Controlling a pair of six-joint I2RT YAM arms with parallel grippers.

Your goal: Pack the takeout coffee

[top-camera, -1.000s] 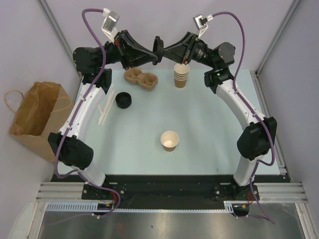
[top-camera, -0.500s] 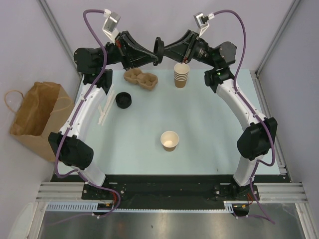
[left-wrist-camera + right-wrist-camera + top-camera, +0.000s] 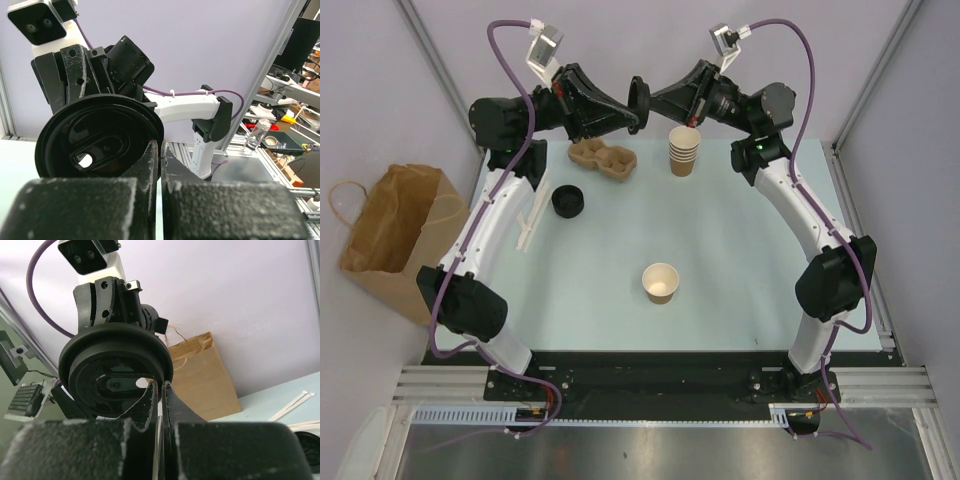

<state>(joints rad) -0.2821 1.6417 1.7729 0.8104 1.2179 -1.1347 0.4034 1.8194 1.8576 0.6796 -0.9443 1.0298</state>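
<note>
A black plastic lid (image 3: 638, 100) hangs on edge in the air at the back middle, between my two grippers. My left gripper (image 3: 632, 116) is shut on its rim, and the lid (image 3: 100, 137) fills the left wrist view beside the pinched fingertips (image 3: 152, 155). My right gripper (image 3: 653, 101) is shut on the same lid (image 3: 117, 371) from the other side. A lidless tan paper cup (image 3: 660, 283) stands upright and open at the table's middle. No cup with a lid on it is in view.
A stack of lidless tan cups (image 3: 684, 152) stands at the back under the right gripper. A moulded cup carrier (image 3: 603, 159), a stack of loose black lids (image 3: 568, 202) and white stirrers (image 3: 531, 215) lie at the back left. A brown paper bag (image 3: 390, 235) stands left of the table.
The right wrist has risen very slightly. The right gripper has just closed on the lid, which stays in the left gripper in the same place.
</note>
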